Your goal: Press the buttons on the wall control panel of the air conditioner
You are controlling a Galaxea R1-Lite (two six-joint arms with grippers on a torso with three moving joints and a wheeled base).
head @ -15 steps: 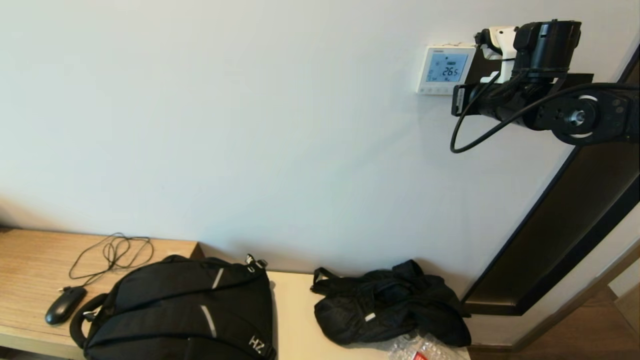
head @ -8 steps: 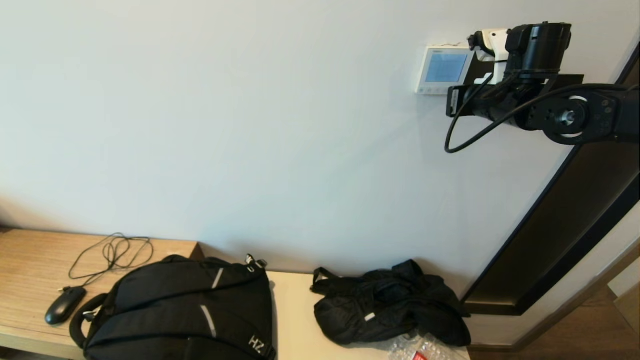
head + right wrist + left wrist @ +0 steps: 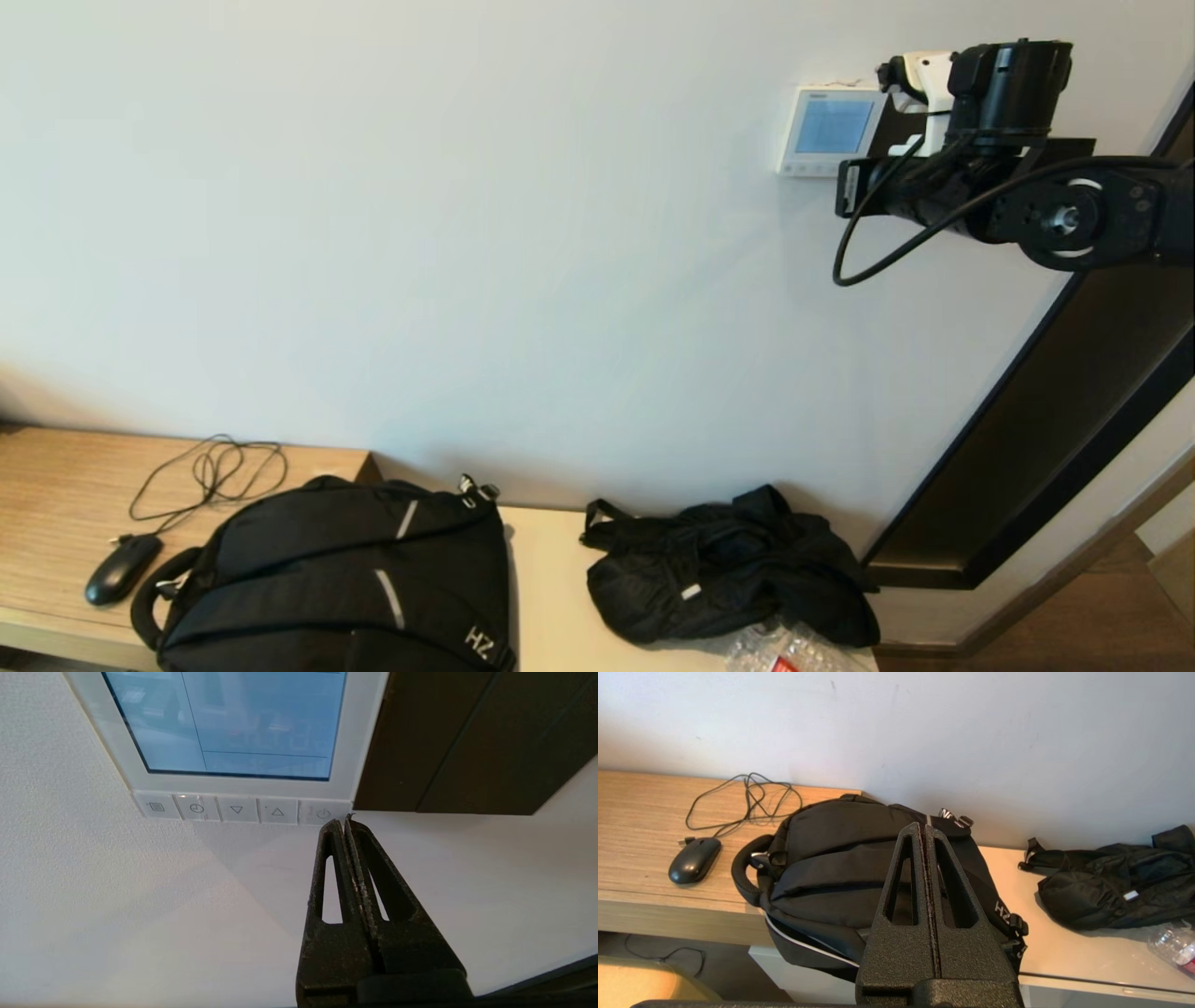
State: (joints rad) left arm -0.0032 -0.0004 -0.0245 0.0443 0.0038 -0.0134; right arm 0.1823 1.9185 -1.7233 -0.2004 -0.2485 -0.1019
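Observation:
The white wall control panel hangs high on the wall, its screen pale blue with no digits. Its row of buttons runs along the bottom strip, with the power button at the end nearest the dark brown plate. My right gripper is shut and empty. Its tips sit just below the power button, at the panel's lower corner; I cannot tell whether they touch. My left gripper is shut and empty, parked low above the black backpack.
On the wooden desk lie a black mouse with a coiled cable and the backpack. A crumpled black bag and a plastic bottle lie to their right. A dark door frame runs down the right.
The screen showed digits one second ago and is blank pale blue since. My right arm shifted a little to the left toward the panel.

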